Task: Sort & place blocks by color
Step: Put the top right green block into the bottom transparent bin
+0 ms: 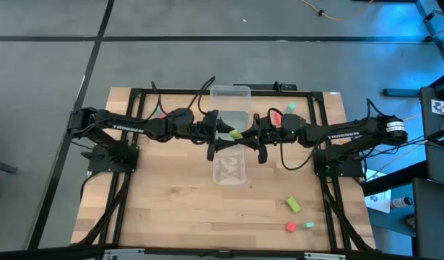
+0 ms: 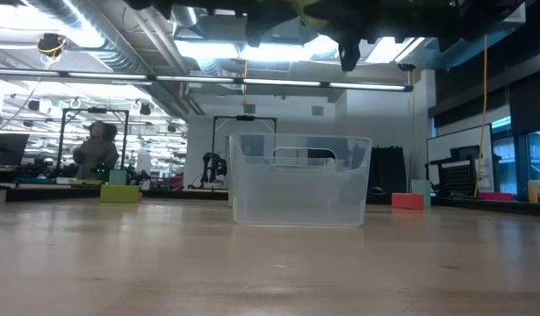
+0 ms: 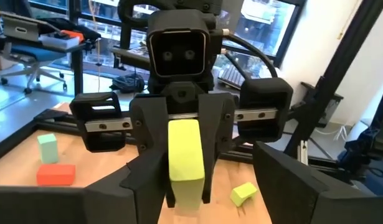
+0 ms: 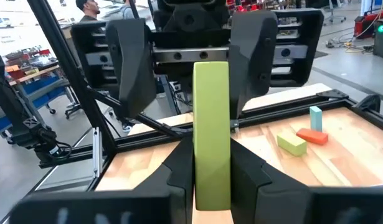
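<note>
My right gripper (image 4: 211,186) is shut on a lime yellow-green bar (image 4: 211,124), high above the clear trays at mid table (image 1: 234,134). My left gripper (image 1: 216,134) faces it from the table's left. It is open, with one finger on each side of the bar's free end (image 4: 132,62); no touch shows. The bar also shows in the left wrist view (image 3: 184,155). Other blocks lie on the table: red (image 1: 274,115) and mint (image 1: 290,107) at far right, and lime (image 1: 294,206), red (image 1: 289,227) and mint (image 1: 309,225) at near right. My right gripper pinches the lime bar by its two long sides (image 4: 211,177) between its two fingers. The fingers come level from the table's right and lie along the bar. The bar is lifted clear, and its free end (image 4: 211,71) sticks out toward my left gripper.
Two clear plastic trays stand at mid table under the grippers, one far (image 1: 231,101) and one near (image 1: 229,170); one shows in the low view (image 2: 298,180). More small blocks lie at far left (image 1: 162,112). A black frame (image 1: 135,92) rims the table.
</note>
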